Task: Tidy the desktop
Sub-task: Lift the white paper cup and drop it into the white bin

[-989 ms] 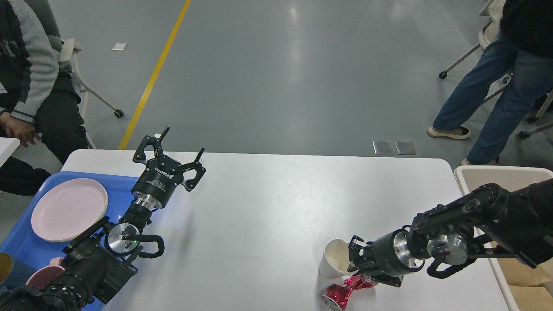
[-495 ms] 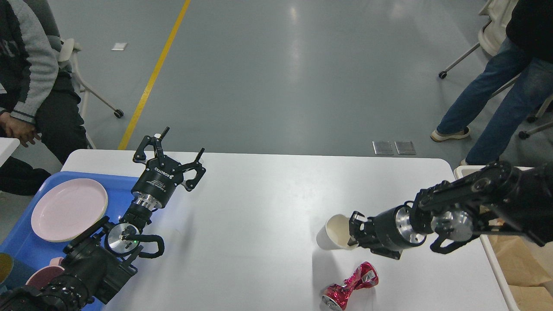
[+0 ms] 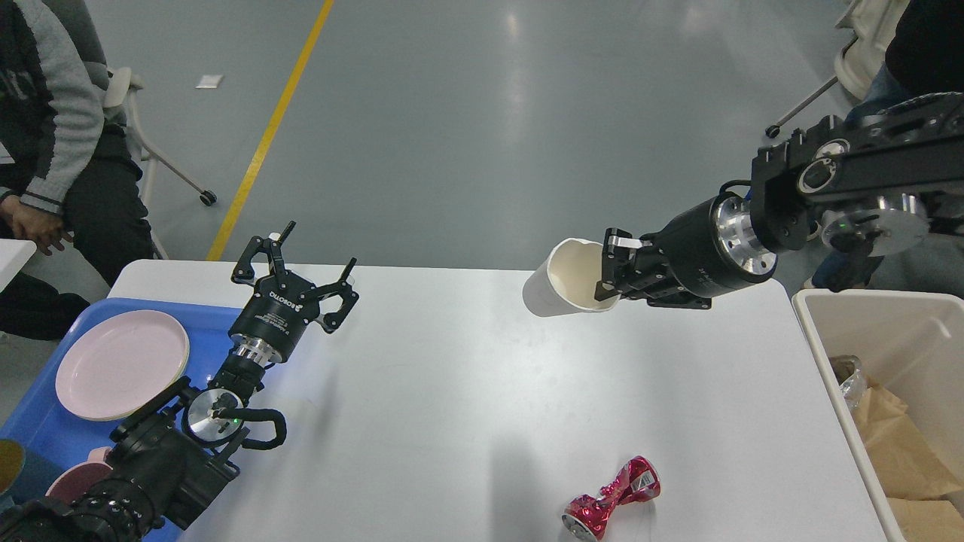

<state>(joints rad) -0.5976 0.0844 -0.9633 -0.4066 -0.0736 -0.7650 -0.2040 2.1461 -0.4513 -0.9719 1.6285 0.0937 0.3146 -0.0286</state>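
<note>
The white desktop (image 3: 467,406) fills the lower part of the head view. My right gripper (image 3: 611,272) is shut on the rim of a white paper cup (image 3: 561,287) and holds it tilted, high above the far right part of the desktop. A crushed red can (image 3: 611,498) lies on the desktop near the front edge. My left gripper (image 3: 297,256) is open and empty above the far left of the desktop, beside the blue tray (image 3: 34,421).
The blue tray holds a pink plate (image 3: 120,363), a pink cup (image 3: 71,485) and a dark cup (image 3: 9,467). A beige bin (image 3: 821,331) with brown paper stands at the right. A seated person (image 3: 53,150) is at the far left; another stands at the far right.
My right gripper has lifted the paper cup off the desktop, up and away from the crushed can. The left arm has not moved.
</note>
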